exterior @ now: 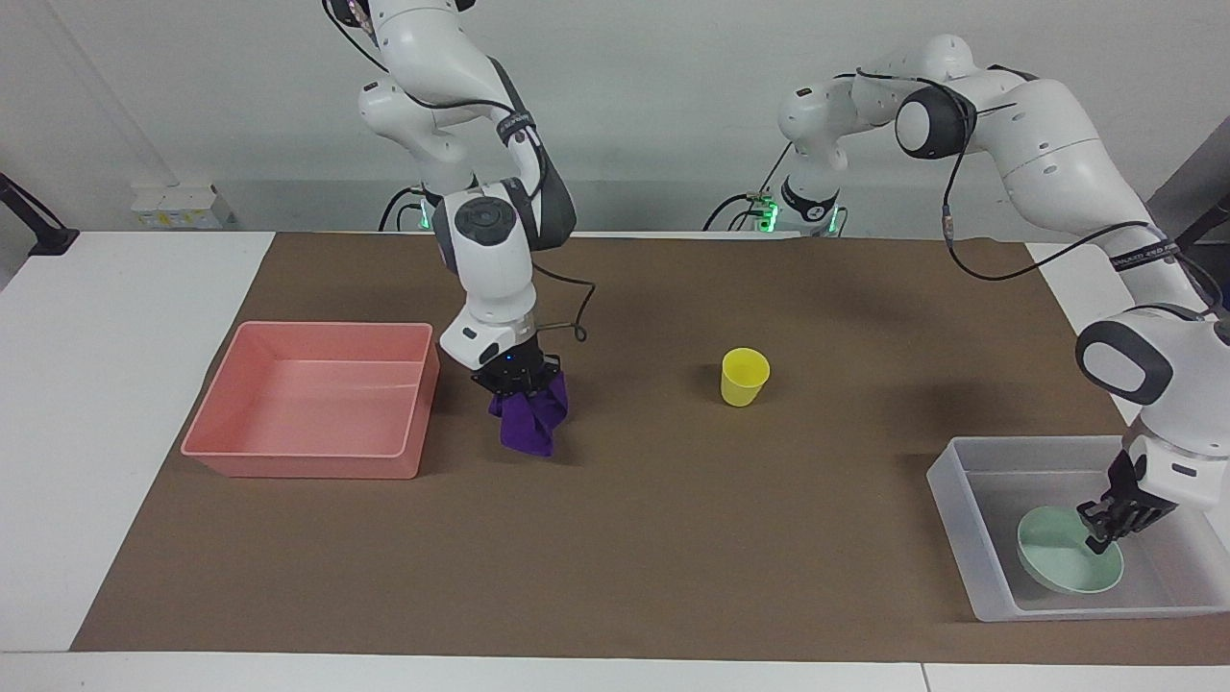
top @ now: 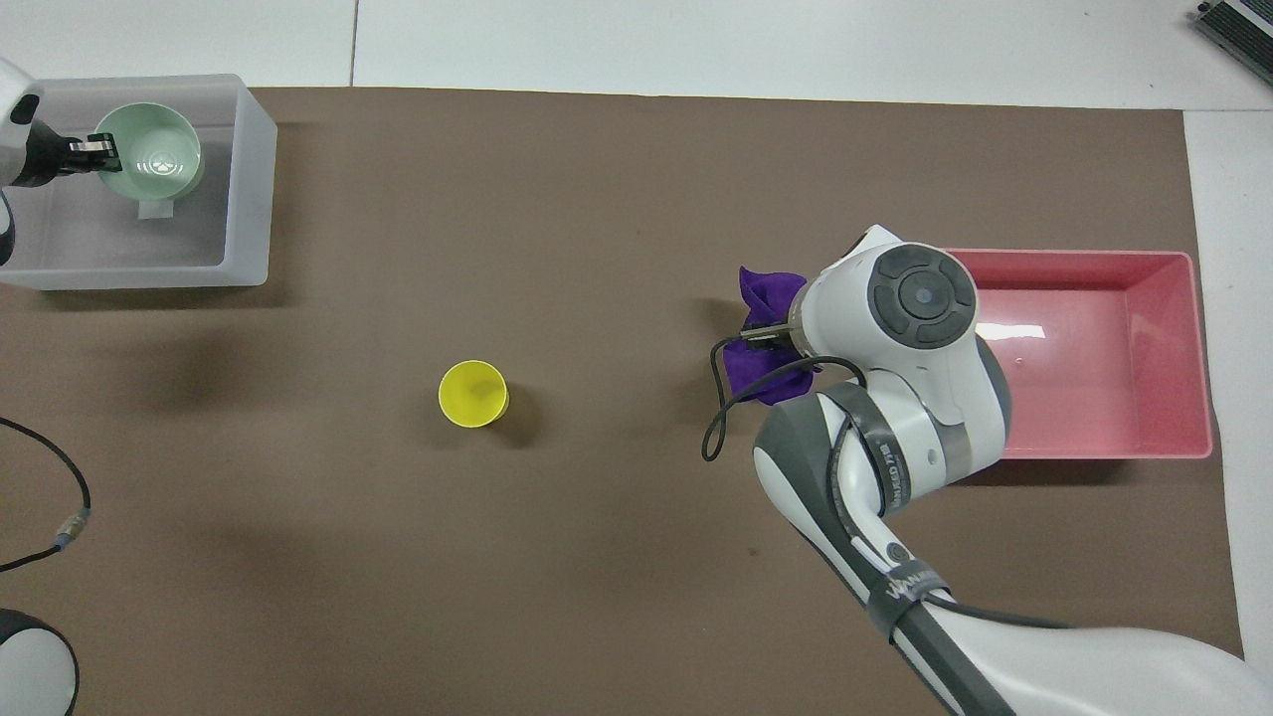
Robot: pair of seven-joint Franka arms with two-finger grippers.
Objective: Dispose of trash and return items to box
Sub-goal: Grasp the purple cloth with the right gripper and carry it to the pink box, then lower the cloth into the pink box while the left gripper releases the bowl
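Right claw (exterior: 520, 382): we see it clamped on the purple cloth (exterior: 528, 420), bunched and hanging from the fingers just above the brown mat (exterior: 673, 538), beside the pink tray (exterior: 312, 399).
Left claw (exterior: 1105, 524): we read it as closed on the rim of the mint-green bowl (exterior: 1062, 567), down inside the translucent box (exterior: 971, 524).
Bowl: tilted in the box; we cannot tell if it touches the bottom. In the overhead view it covers part of the white label (top: 154, 209).
Yellow cup (exterior: 745, 376): upright on the mat, mid-surface, between cloth and box, well apart from both.
Pink tray: at the right arm's end of the surface.
Box: at the left arm's end.
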